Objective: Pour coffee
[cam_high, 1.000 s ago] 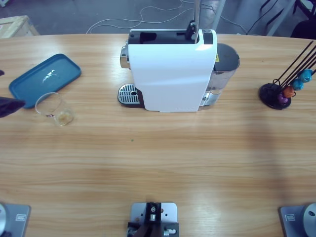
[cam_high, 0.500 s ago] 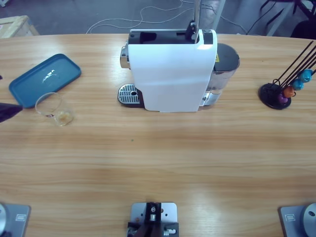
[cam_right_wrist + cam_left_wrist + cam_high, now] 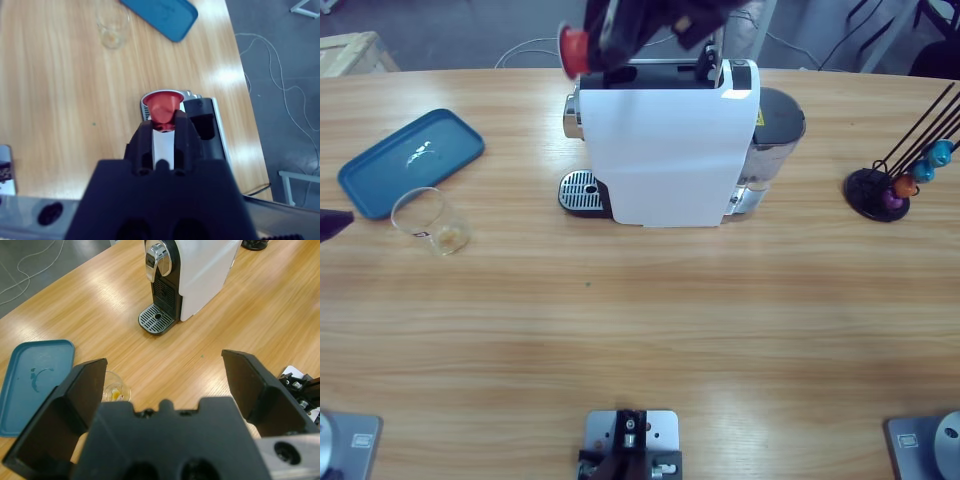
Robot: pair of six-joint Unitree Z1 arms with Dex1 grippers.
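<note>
1. Right gripper (image 3: pixel 163 125): jaws pinching a small red coffee capsule (image 3: pixel 164 107). In the high view it hangs over the top rear-left of the white box-shaped coffee machine (image 3: pixel 665 150), by the dark open slot on the machine's top. Judgement: capsule is being lined up for loading, rim leading.
2. Left gripper (image 3: pixel 165 390): jaws spread wide, nothing between them. It hovers over the table's left part; only a dark tip shows at the high view's left edge. Likely parked clear so the right arm has the machine to itself.
3. Coffee (image 3: pixel 448 236): only a thin tan-brown residue in the bottom of the clear drinking glass (image 3: pixel 428 220). The glass stands upright on the long wooden table (image 3: pixel 640 320), just beside the blue plastic tray (image 3: pixel 405 160) and well apart from the machine's round perforated drip grate (image 3: pixel 580 188).
4. Judgement: the glass has to go on the grate under the chrome spout before any brew; the open left gripper looks best placed for that.
5. Black wire capsule rack (image 3: pixel 895 185) with coloured capsules stands at the table's right end, untouched.
6. Risk: capsule tilted in the pinch may jam at the slot.
</note>
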